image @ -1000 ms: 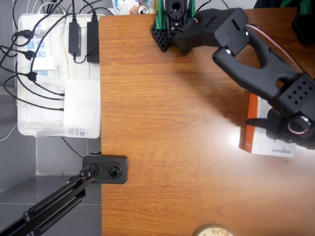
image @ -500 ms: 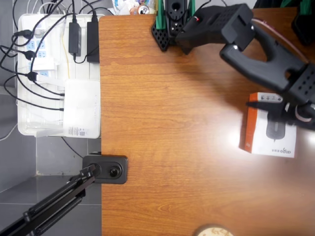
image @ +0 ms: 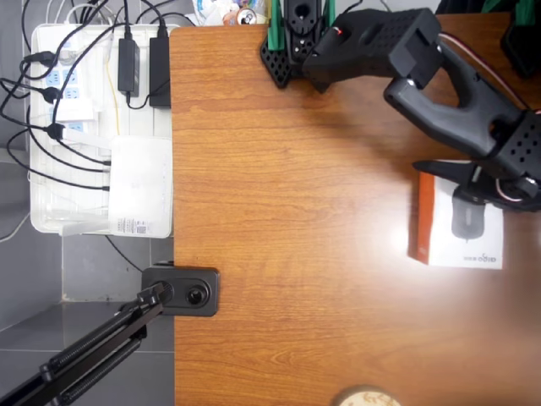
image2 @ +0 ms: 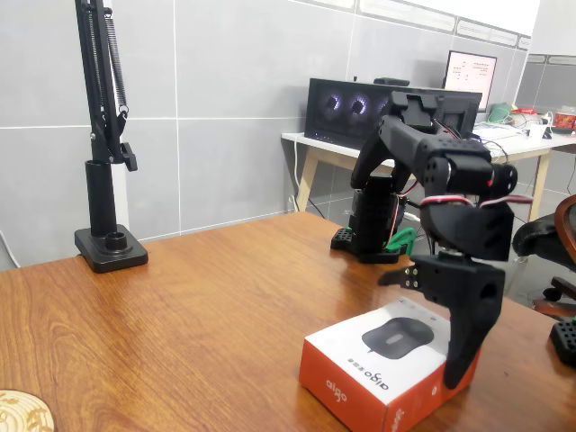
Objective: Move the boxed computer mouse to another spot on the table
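1. Warm reddish-brown wood grain covers the table [image: 279,211], glossy, with a pale patch of glare near the box in the overhead view.
2. The black arm [image: 439,76] reaches from its base at the top edge of the table toward the right side of the overhead view; in the fixed view [image2: 423,162] it bends down over the box.
3. A white tray [image: 93,127] of cables and adapters sits off the table's left edge in the overhead view, with a white router-like box [image: 139,186] in it.
4. The boxed computer mouse [image: 461,222] lies flat on the table near the right edge of the overhead view, its orange-red side facing left; in the fixed view [image2: 378,364] it sits at the front right, white top with the dark mouse picture facing up.
5. The end effector [image2: 441,310] hangs at the box's far end, its jaws spread and released, gripping nothing. One dark finger [image2: 468,333] reaches down beside the box's right end in the fixed view; whether it touches the box I cannot tell.
6. A black camera mount [image: 182,290] clamps the table's left edge in the overhead view.
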Controlling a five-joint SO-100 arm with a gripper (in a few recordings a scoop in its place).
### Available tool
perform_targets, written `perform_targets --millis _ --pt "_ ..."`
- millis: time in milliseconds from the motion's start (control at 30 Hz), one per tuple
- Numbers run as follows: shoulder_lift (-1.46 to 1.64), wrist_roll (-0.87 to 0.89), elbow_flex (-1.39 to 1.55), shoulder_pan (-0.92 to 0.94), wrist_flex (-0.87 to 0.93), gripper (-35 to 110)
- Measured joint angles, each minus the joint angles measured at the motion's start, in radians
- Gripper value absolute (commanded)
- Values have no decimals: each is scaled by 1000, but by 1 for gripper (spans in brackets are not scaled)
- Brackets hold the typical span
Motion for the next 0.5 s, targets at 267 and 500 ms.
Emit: perform_targets --millis 267,500 --pt "6 51 38 37 32 0" --pt "-15 95 -187 101 64 0"
